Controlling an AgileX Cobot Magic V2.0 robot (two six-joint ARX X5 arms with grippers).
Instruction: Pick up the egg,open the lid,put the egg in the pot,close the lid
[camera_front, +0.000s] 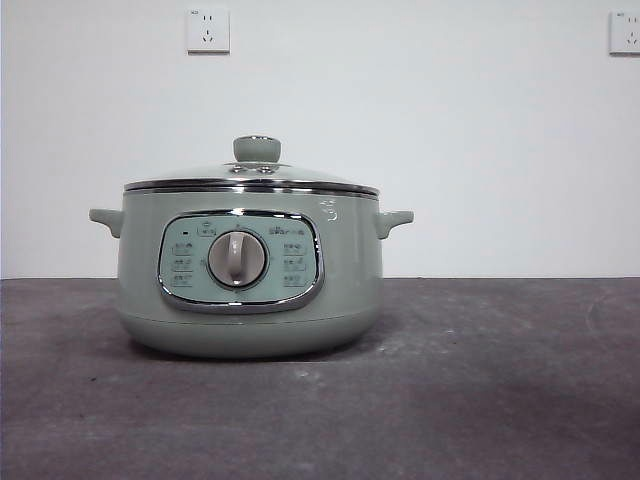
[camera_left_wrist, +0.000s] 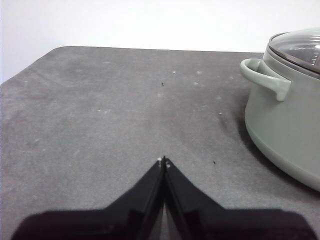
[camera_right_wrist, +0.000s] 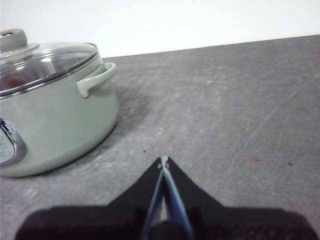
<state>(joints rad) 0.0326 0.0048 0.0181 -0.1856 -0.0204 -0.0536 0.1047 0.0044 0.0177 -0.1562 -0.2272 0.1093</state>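
Observation:
The sage-green pot (camera_front: 250, 320) stands left of centre on the table, its grey dial (camera_front: 237, 259) facing the front view. The glass lid (camera_front: 250, 178) sits level on its rim, with the green knob (camera_front: 257, 149) on top. In the right wrist view a dim reddish-brown shape, seemingly the egg (camera_right_wrist: 16, 80), shows through the lid (camera_right_wrist: 50, 60), inside the pot (camera_right_wrist: 60, 125). My left gripper (camera_left_wrist: 164, 161) is shut and empty, low over the table, well clear of the pot's handle (camera_left_wrist: 265, 77). Over bare table on the pot's other side, my right gripper (camera_right_wrist: 164, 160) is also shut and empty. Neither arm shows in the front view.
The dark grey table (camera_front: 480, 400) stretches wide to the right of the pot. A white wall stands behind, with two sockets (camera_front: 208, 30) (camera_front: 625, 32). A small red mark (camera_right_wrist: 256, 160) lies on the table near the right gripper.

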